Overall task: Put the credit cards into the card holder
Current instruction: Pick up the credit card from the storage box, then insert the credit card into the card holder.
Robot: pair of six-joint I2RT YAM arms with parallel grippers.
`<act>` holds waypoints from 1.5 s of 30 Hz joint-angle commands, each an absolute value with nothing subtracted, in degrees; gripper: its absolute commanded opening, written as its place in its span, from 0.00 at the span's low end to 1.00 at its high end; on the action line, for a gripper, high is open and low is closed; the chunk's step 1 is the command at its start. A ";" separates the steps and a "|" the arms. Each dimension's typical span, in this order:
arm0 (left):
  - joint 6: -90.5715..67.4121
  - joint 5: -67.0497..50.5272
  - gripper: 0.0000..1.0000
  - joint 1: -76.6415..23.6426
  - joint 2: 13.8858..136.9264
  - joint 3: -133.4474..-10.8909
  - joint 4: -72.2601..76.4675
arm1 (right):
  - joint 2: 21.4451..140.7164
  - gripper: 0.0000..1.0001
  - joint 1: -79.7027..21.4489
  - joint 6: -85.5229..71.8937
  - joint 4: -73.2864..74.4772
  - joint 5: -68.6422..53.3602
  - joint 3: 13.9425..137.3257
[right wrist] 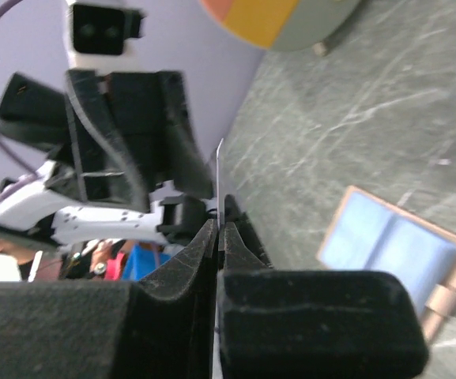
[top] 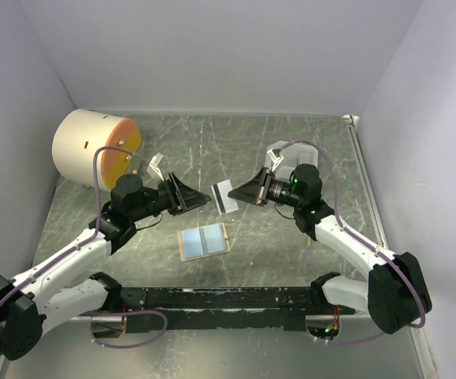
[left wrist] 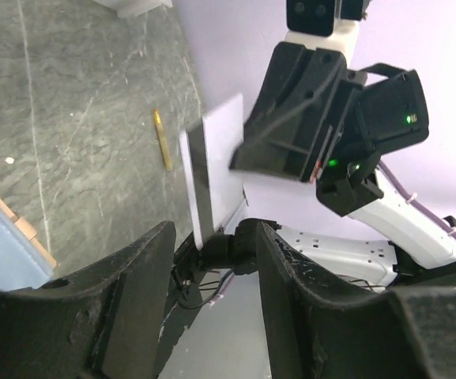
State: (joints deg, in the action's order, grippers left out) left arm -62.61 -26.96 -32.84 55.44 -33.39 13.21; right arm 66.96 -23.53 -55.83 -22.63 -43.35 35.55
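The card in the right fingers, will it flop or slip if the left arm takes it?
Probably stiff: the card juts out straight past the right fingers, with no sag. Likely light, since a pinch at one edge holds it. Its smooth face may slip in a loose grip.

- A robot test booth, as in a lab: plain pale walls (top: 212,55) close in a grey marbled tabletop (top: 275,237) on three sides.
- A left arm (top: 62,268) and a right arm (top: 354,245) stand bolted to a black rail (top: 228,298), cables (top: 95,178) looping loose.
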 commanded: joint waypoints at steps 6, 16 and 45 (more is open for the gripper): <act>-69.13 -31.21 0.28 -33.13 57.49 -30.00 27.93 | 68.11 0.00 -30.55 -67.94 -40.49 -43.27 31.92; -63.62 -27.13 0.07 -33.11 55.26 -32.41 14.86 | 68.02 0.21 -31.82 -60.01 -27.82 -39.98 33.49; -52.32 -34.62 0.07 -24.66 64.66 -24.23 2.82 | 90.88 0.34 -39.47 -33.47 7.10 -18.25 47.05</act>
